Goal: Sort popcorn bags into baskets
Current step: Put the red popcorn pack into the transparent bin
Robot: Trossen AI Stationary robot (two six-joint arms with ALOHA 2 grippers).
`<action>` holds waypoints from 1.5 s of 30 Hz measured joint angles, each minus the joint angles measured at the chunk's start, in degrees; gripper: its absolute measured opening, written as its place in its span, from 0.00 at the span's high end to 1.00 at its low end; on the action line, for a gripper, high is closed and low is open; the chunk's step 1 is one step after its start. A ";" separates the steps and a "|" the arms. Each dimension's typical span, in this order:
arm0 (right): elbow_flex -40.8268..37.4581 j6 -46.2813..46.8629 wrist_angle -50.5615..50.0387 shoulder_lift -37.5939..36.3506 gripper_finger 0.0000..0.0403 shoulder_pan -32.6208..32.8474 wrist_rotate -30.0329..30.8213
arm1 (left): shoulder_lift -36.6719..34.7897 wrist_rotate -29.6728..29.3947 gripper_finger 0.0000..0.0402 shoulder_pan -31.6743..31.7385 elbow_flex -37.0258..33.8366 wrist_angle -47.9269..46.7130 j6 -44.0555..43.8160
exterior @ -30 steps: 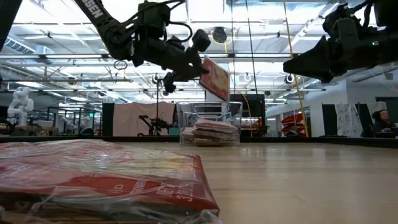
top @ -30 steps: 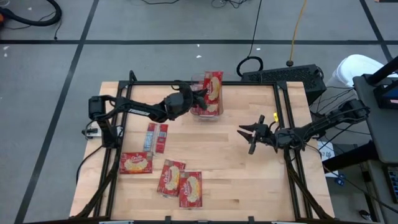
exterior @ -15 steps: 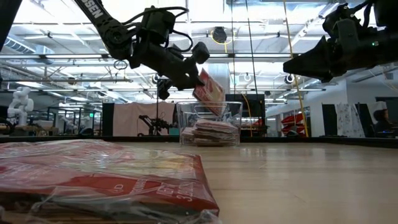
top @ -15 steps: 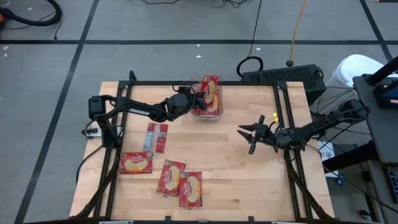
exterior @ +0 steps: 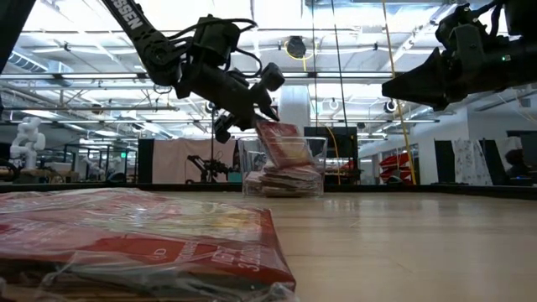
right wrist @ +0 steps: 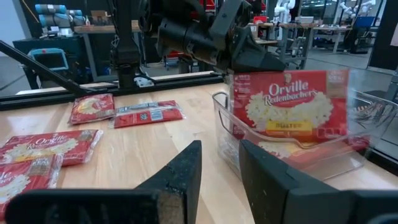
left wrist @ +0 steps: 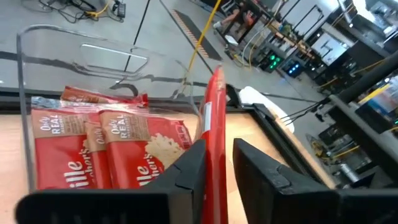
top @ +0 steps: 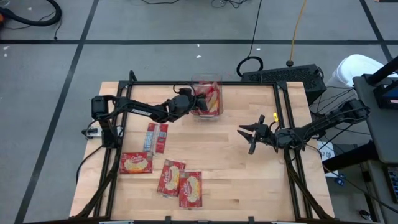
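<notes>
Pale wooden surface (top: 236, 180) carried everything. At its far edge, near centre, stood the small clear plastic rectangular basket (top: 207, 99), already stacked with several flat red popcorn packets (left wrist: 112, 146). Left arm reached across from the left side; left hand (top: 189, 101) sat at the basket's rim, fingers pinching one red packet with cream popcorn picture (right wrist: 287, 102), held on edge and tilted, its lower end inside the basket above the stack, as judged from the low view. Not yet let go.

Right arm waited at the right of the surface, right hand (top: 250, 138) raised clear, fingers spread, holding nothing.

Remaining on the surface, near-left area: a narrow red packet showing a silvery-blue strip (top: 156, 137), a single red packet (top: 136, 163) nearer the left edge, and a pair of red packets (top: 180, 182) touching or overlapping toward the near edge.

Judgement: task well past halfway; one packet mid-deposit, about four left to collect.
</notes>
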 joint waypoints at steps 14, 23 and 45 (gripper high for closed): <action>0.00 0.70 -0.02 0.00 0.75 0.00 -0.01 | -0.40 2.85 0.73 -0.52 0.00 -3.73 9.88; 0.00 1.26 0.10 0.02 0.75 0.00 -0.03 | -1.97 7.10 0.94 1.07 -0.02 -9.72 15.62; 0.00 1.55 0.42 0.02 0.75 0.00 -0.03 | -2.19 -3.10 0.94 -1.88 -0.04 -4.38 10.03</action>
